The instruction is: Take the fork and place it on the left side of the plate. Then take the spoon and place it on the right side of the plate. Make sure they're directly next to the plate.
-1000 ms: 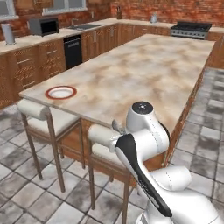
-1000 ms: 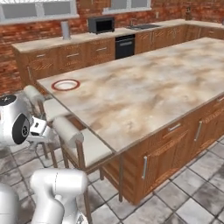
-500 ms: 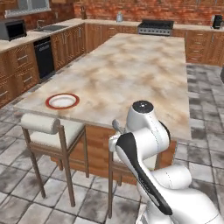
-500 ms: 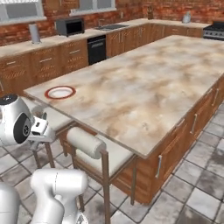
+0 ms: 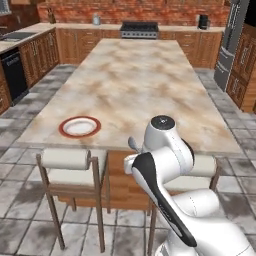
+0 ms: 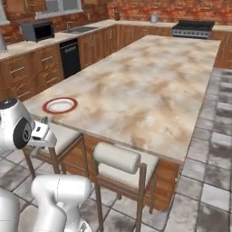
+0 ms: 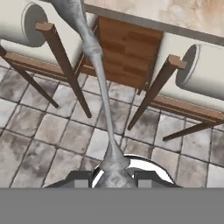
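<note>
Hand (image 7: pixel 113 177): narrow, closed on the wide end of a slim grey utensil (image 7: pixel 98 74). The utensil's far end is cut by the frame edge, so I cannot tell whether it is the fork or the spoon. From the left base camera, a small grey tip (image 5: pixel 131 144) pokes out beside the arm, overlapping the tabletop edge.

Beneath and ahead of the hand: grey tiled floor (image 7: pixel 52 127) and two stools with pale rolled cushions (image 7: pixel 17 22), (image 7: pixel 205 70). Their dark legs slant across the view. The stools (image 5: pixel 70 160) stand against the near edge of the tabletop (image 5: pixel 135 80), between the robot and the plate.

Plate (image 5: pixel 80 126) (image 6: pixel 60 105): lies flat near the near-left corner of the marbled beige tabletop, well apart from the held utensil. The surface beside it is bare.

Beyond: wooden cabinets, a black dishwasher (image 6: pixel 70 56), a microwave (image 6: pixel 36 31), a stove (image 5: pixel 140 29), a dark fridge (image 5: pixel 235 40), and a brick wall behind.
</note>
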